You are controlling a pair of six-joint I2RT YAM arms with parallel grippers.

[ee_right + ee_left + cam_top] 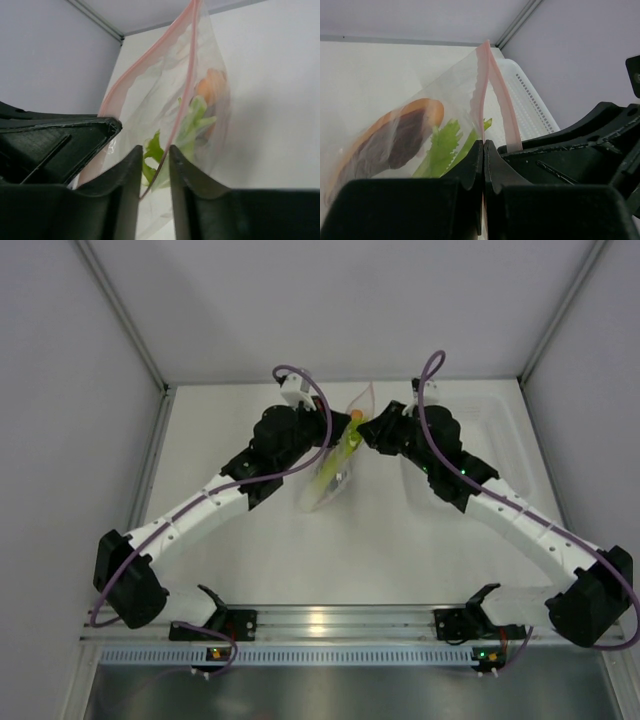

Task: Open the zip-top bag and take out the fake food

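Bag [338, 455]: clear, crinkly pouch with a pink zip strip, lifted above the table [330, 560] at its middle, toward the far side, between the two grippers.

Left gripper [483, 145]: fingers [470, 165] pressed fully together, clamping one lip of the bag. The pink strip runs straight down into the seam between them. In the top view this gripper [328, 440] sits at the bag's left side.

Right gripper [156, 150]: fingers [185, 170] parted by a narrow gap. The other pink lip hangs down through that gap with film and a bit of green leaf behind it. The fingers are not visibly squeezing it. In the top view this gripper [368, 430] is at the bag's right side, close to the left one.

Bag mouth: the two pink strips meet at the top corner and spread apart lower down, so the zip is parted, with one lip at each gripper.

Contents, all inside the bag:
- Orange and dark red slice [400, 135], on the left in the left wrist view.
- Green leafy stalk [442, 150], just beside the slice and nearer the clamped lip.
- Any other pieces cannot be made out.

Tray [530, 95]: clear and rigid, with a perforated floor, on the table to the right of the bag.
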